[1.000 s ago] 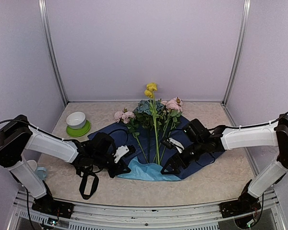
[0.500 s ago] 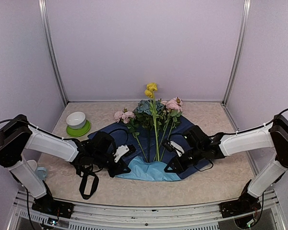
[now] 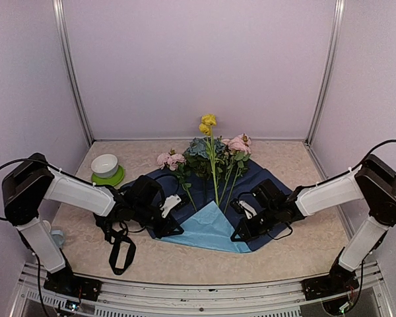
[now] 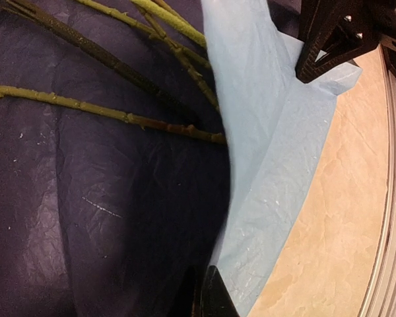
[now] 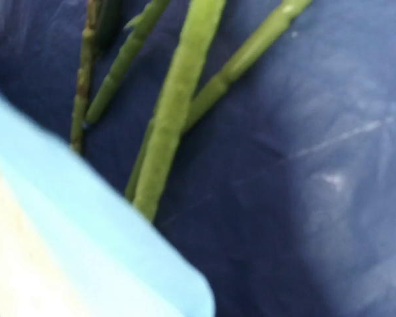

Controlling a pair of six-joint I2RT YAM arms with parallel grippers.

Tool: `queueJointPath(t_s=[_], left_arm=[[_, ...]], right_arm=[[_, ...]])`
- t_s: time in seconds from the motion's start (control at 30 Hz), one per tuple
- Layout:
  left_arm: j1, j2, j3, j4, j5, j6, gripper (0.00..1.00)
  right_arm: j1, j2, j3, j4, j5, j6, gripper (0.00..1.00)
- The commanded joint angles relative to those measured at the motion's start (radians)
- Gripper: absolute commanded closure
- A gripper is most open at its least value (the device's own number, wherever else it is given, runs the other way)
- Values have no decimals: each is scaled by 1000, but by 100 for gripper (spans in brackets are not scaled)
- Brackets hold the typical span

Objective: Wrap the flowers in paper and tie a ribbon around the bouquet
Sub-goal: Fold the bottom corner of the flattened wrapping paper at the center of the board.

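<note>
Two arms reach low over the counter (image 3: 303, 254), the left arm (image 3: 79, 195) from my left and the right arm (image 3: 327, 191) from my right, and they meet at the near edge of the paper (image 3: 254, 173). That paper lies spread in the middle of the counter, navy side up. Its near edge is folded up and back as a triangular light-blue flap (image 3: 208, 228) whose peak lies over the bottom ends of the stems.

The flowers (image 3: 211, 155) lie flat on the navy sheet, heads toward the far wall and stems running toward me. Yellow blooms are furthest out, a blue-green cluster sits below them, and there are pink roses on either side.

At the far left, off the paper, sits a green saucer (image 3: 107, 178) with a white bowl (image 3: 105, 164) on it.

The left jaws are pressed together, pinching the flap's left corner. My left wrist view shows a dark fingertip (image 4: 211, 297) right where the blue fold meets the navy.

The right jaws are pressed together too, at the flap's right corner, but I cannot tell whether any paper is caught between them. My right wrist view is a blur of stems, navy sheet and blue edge.

A black loop (image 3: 122, 254) lies on the counter beneath the left arm; I cannot tell if it is ribbon or cable.
</note>
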Motion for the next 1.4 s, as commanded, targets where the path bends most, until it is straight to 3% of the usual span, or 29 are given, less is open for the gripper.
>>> queueJointPath(t_s=[0.0, 0.13, 0.33, 0.47, 0.67, 1.1, 1.37], left_arm=[[31, 11, 48, -124, -23, -26, 88], [20, -28, 111, -219, -115, -24, 54], [-104, -168, 106, -170, -269, 65, 45], [-162, -68, 142, -241, -287, 48, 51], [-107, 116, 213, -365, -229, -43, 62], [-114, 149, 194, -556, -159, -174, 73], [-142, 132, 156, -543, -133, -214, 74]], right_arm=[[-23, 36, 15, -107, 49, 2, 100], [-21, 47, 46, -127, 37, -20, 100], [-14, 49, 71, -155, 31, -26, 100], [-10, 59, 101, -189, 55, -29, 100], [-10, 51, 128, -246, 112, -39, 100], [-10, 57, 209, -393, 268, -107, 99], [-7, -8, 327, -612, 443, -74, 59]])
